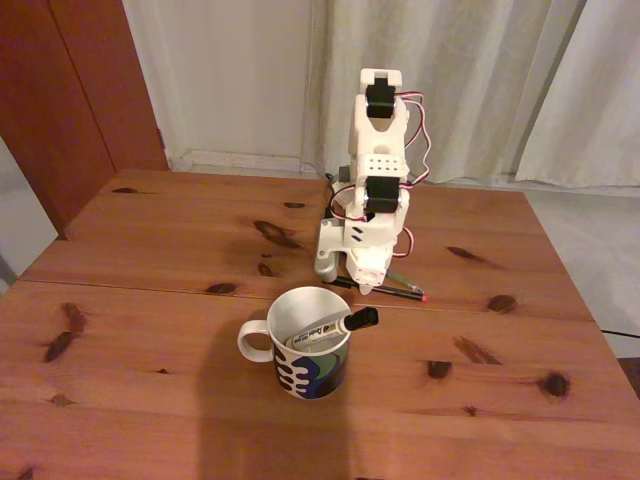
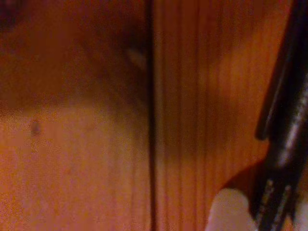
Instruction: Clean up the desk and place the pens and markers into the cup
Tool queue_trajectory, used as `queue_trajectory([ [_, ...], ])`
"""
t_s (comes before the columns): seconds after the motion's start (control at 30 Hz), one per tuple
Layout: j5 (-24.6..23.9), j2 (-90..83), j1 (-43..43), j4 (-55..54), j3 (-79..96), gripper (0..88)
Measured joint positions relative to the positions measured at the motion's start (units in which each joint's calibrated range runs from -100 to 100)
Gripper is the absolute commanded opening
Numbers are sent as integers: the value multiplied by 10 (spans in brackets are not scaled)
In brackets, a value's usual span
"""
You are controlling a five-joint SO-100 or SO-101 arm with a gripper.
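Note:
The cup [image 1: 312,372], a white mug with a blue-green pattern, stands at the middle of the desk [image 1: 150,330], its handle to the left in the fixed view. A white marker [image 1: 325,331] leans inside it, its black cap [image 1: 362,318] poking over the rim. Behind the cup a black pen [image 1: 402,292] with a red end lies on the wood in front of the arm's base. My gripper [image 1: 366,287] points straight down onto it. In the wrist view a white fingertip [image 2: 231,211] sits against the black pen [image 2: 284,120], which lies between the jaws. A teal-green pen [image 1: 404,276] lies just behind, partly hidden.
The arm's base [image 1: 335,245] stands at the back centre of the desk. A plank seam [image 2: 150,120] runs across the wood. A curtain [image 1: 470,80] and a wooden door [image 1: 70,90] lie behind the far edge. Bare wood stretches left and right of the cup.

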Motion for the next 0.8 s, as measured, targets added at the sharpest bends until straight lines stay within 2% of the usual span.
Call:
queue_trajectory([
  [0.1,3,-3,1,-6,16,72],
  [0.23,12,-9,3,-22,42,5],
  [0.8,29,-93,1,-100,104,10],
])
